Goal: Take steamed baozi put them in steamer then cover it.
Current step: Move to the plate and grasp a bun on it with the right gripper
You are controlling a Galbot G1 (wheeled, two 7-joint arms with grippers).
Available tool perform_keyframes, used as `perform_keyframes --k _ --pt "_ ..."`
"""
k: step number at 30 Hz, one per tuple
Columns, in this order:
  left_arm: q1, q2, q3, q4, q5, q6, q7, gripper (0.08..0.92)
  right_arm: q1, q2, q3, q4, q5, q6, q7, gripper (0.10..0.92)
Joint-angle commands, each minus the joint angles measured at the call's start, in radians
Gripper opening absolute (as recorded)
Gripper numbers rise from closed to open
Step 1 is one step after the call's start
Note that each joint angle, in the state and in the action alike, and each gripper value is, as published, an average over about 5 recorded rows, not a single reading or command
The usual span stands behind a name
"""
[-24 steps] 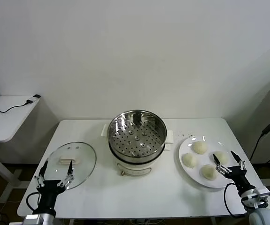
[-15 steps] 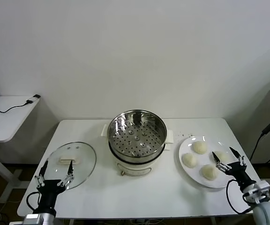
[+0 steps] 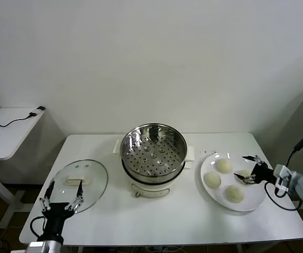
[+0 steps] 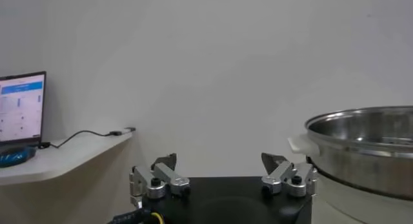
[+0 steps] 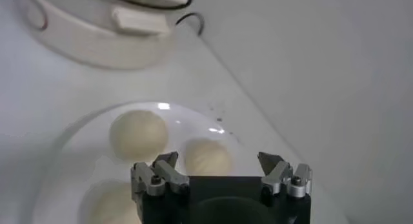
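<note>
- Reaching in from the table's right edge, the right gripper (image 3: 248, 169) hangs with its fingers spread, low over the right side of the plate (image 3: 213, 161), holding nothing.
- A bun (image 3: 243, 173) lies between or just under its fingertips; contact is hard to judge from the head view.
- Three more buns sit beyond the gripper toward the steamer: one (image 3: 224, 165) at the plate's back, one (image 3: 212, 180) on its left, one (image 3: 234, 193) at its front.
- From the wrist, two buns (image 5: 139, 133) (image 5: 206, 157) lie just ahead of the parted fingers, a third (image 5: 111, 203) beside them.
- Left of the plate, the steamer (image 3: 153, 149) stands with no buns in it and uncovered.
- The left gripper (image 3: 61, 193), fingers also apart and holding nothing, is at the table's front left, just in front of the lid (image 3: 79, 184), which lies flat.
</note>
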Motion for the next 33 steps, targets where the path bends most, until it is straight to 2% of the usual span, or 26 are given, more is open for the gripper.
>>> perform_keyframes --k 1,8,15,25,33 --pt "-0.003 0.002 0.003 -0.001 -0.002 0.005 -0.002 0.823 0.545 -0.099 -0.569 -0.177 -0.075 -0.016 -0.196 0.823" --pt "-0.016 -0.002 0.004 -0.005 0.001 0.018 -0.006 0.823 0.801 0.118 -0.895 -0.43 -0.118 0.037 -0.259 0.823" --pt "-0.019 0.002 -0.006 0.004 0.001 0.024 -0.007 0.823 0.842 0.277 -0.969 -0.617 -0.146 0.08 -0.286 0.823" --pt "-0.025 0.002 -0.009 0.009 0.0 0.033 -0.009 0.823 0.766 0.384 -0.892 -0.74 -0.211 0.104 -0.268 0.823" --pt "-0.025 0.003 -0.009 0.015 0.001 0.033 -0.009 0.823 0.723 0.424 -0.839 -0.781 -0.229 0.115 -0.265 0.823"
